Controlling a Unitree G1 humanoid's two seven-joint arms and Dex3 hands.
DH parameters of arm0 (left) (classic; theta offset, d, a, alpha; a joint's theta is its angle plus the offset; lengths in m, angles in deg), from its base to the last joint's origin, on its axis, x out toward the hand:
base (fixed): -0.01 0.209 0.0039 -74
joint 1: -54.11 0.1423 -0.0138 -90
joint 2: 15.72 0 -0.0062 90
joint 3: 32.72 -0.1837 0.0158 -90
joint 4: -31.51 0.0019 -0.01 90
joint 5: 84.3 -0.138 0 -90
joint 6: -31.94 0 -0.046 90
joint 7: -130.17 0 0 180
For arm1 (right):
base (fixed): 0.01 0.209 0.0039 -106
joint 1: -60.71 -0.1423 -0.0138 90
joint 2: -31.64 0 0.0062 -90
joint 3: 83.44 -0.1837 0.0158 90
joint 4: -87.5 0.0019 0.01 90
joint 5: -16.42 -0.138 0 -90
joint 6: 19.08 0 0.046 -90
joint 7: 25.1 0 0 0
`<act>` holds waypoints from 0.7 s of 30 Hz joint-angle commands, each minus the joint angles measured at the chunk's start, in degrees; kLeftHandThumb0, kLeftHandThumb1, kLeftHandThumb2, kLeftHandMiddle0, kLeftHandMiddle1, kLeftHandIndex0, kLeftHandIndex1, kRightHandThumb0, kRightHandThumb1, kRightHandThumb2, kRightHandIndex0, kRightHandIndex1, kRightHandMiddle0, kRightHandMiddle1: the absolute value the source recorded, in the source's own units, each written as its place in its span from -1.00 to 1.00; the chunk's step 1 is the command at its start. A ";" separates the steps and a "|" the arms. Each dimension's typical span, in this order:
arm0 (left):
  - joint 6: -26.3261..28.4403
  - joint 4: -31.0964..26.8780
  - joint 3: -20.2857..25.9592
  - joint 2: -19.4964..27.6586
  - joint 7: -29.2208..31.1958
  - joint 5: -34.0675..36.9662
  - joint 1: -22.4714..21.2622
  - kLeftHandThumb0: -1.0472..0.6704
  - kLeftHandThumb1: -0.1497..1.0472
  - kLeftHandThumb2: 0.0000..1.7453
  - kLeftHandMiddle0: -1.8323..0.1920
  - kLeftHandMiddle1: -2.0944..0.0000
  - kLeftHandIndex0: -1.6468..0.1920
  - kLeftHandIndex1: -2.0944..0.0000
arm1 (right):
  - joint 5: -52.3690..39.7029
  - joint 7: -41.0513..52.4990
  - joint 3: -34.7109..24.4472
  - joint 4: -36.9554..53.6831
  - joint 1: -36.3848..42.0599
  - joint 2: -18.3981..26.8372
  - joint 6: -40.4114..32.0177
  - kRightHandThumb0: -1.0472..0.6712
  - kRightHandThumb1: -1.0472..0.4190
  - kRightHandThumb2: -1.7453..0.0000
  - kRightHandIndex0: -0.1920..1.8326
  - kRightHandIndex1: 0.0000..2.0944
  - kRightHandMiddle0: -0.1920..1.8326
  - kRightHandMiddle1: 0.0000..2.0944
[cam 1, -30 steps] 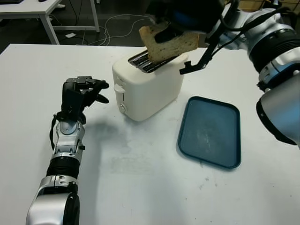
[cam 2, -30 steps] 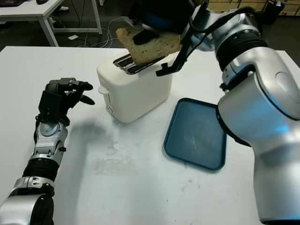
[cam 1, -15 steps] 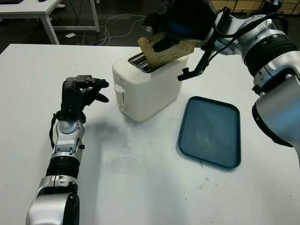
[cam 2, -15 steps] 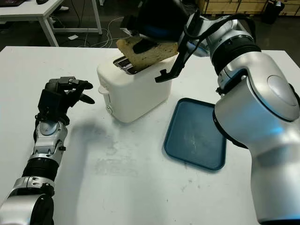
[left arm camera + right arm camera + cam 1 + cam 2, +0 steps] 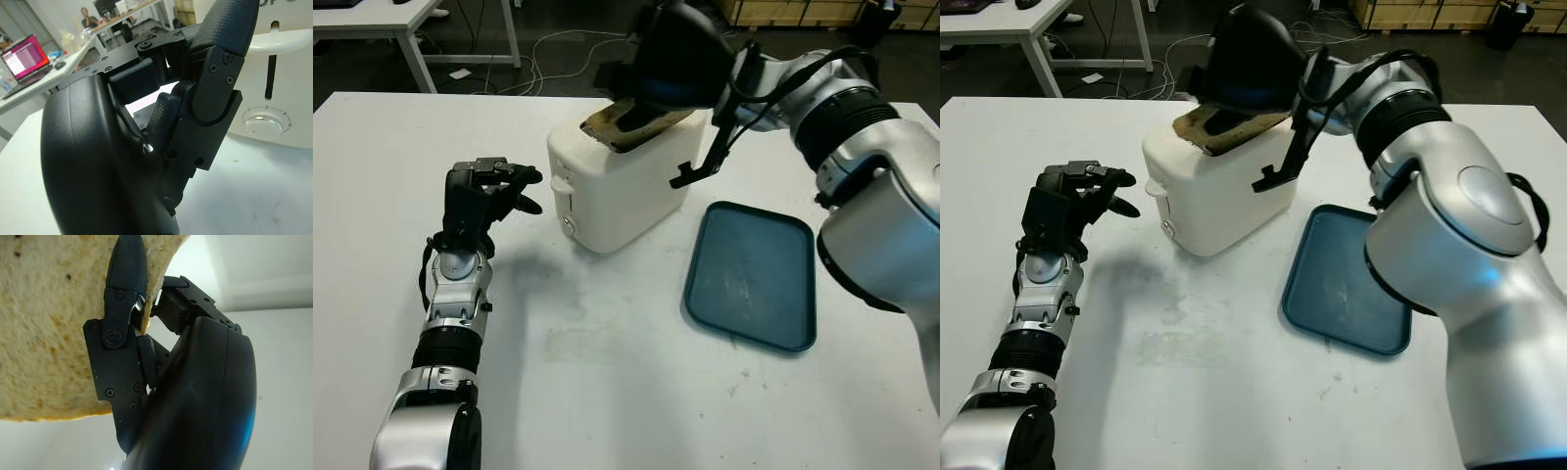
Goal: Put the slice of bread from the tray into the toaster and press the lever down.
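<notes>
Fingers (image 5: 124,308) of the right hand (image 5: 671,59) were clamped on the slice of bread (image 5: 49,323), one black digit pressed flat across its pale, speckled face. That hand hung directly over the top of the white toaster (image 5: 622,191), and the slice (image 5: 631,116) lay beneath it, tilted, with its lower edge at the slot; how far it had entered the slot could not be judged, since the hand covered most of it. The lever (image 5: 281,41) on the toaster's end face sat at the top of its vertical track, with a round dial (image 5: 266,122) below it.

Beside and below the right hand, on the white surface (image 5: 607,392), lay the blue tray (image 5: 754,279), close to the toaster's side but not touching it.

On the far side of the toaster from the tray, the left hand (image 5: 484,196) was held above the surface with its fingers (image 5: 222,29) curled and holding nothing, near the lever end of the toaster but apart from it.
</notes>
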 commanded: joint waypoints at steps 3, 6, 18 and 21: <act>0.05 -0.66 0.30 -0.05 -0.61 0.00 1.01 -1.00 0.65 -1.00 -0.74 0.38 -0.92 0.69 | -2.35 1.24 -1.51 -0.15 1.86 -1.30 -0.58 -0.47 -0.83 0.44 0.32 0.67 -0.01 0.66; -0.16 -0.54 0.19 0.01 -0.60 -0.12 1.07 -1.00 0.65 -1.00 -0.74 0.38 -0.92 0.69 | -3.70 2.65 -2.81 -0.18 2.44 -1.23 0.06 -0.45 -0.83 0.47 0.32 0.67 -0.01 0.67; 0.46 -0.45 -0.08 -0.28 -0.58 -0.10 0.89 -1.00 0.63 -1.00 -0.74 0.38 -0.92 0.70 | -3.45 3.29 -2.98 -0.22 4.23 0.86 -3.35 -0.46 -0.83 0.51 0.26 0.67 -0.05 0.56; 0.44 -0.54 -0.24 -0.27 -0.57 -0.26 0.85 -1.00 0.63 -1.00 -0.74 0.38 -0.92 0.69 | -2.92 9.48 -2.03 -0.60 3.60 1.43 -7.28 -0.58 -0.83 0.58 -0.06 0.58 -0.24 0.42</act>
